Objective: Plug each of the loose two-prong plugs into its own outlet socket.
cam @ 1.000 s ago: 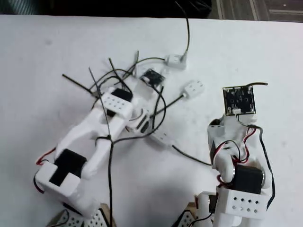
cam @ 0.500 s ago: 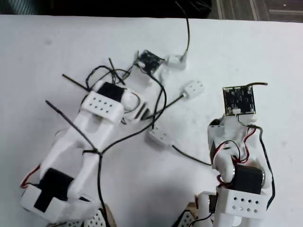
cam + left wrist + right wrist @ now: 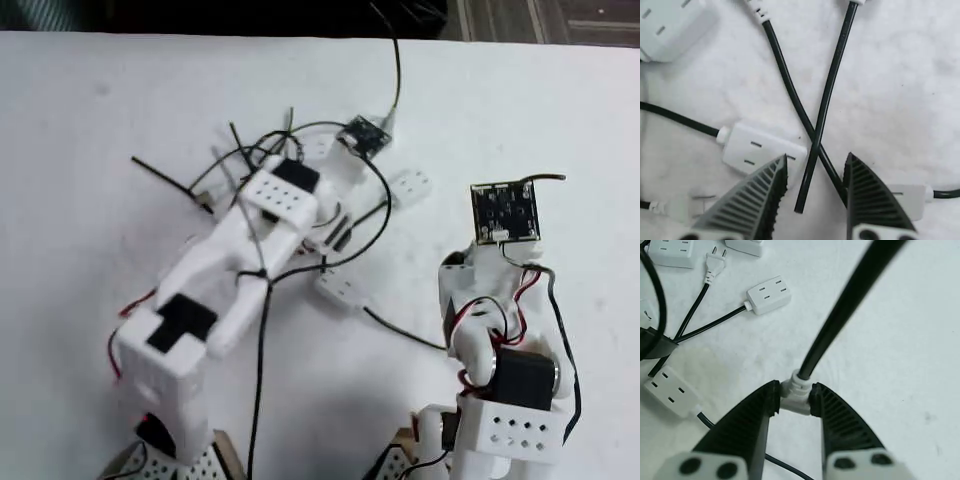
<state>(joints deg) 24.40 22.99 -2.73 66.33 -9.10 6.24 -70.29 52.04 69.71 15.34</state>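
Jaws of the left gripper (image 3: 816,159) stand released, with its ribbed dark fingers (image 3: 765,195) spread over two thin black cables (image 3: 826,100) that cross on the white table (image 3: 90,150). One fingertip sits just over the corner of a white rectangular outlet socket (image 3: 755,147), which lies flat with two slots facing up and a black cord leaving one end. Near that socket a loose white two-prong plug (image 3: 675,207) lies flat, unplugged. In the high view the white plastic left arm (image 3: 230,270) slants across the tangle of cords at the table's middle. Just right of it lie two more sockets, well apart from each other: a small white cube-like socket (image 3: 410,187) farther from the arm bases, and a long white socket (image 3: 340,290) nearer them, whose cord runs toward the right arm (image 3: 500,340). Farther right, the right gripper (image 3: 794,390) is clenched on a white plug body (image 3: 795,399), pinched between both fingers, its thick black cable (image 3: 855,305) rising toward the camera. Its prongs are hidden, and I cannot tell whether it touches the table. It is well apart from every socket
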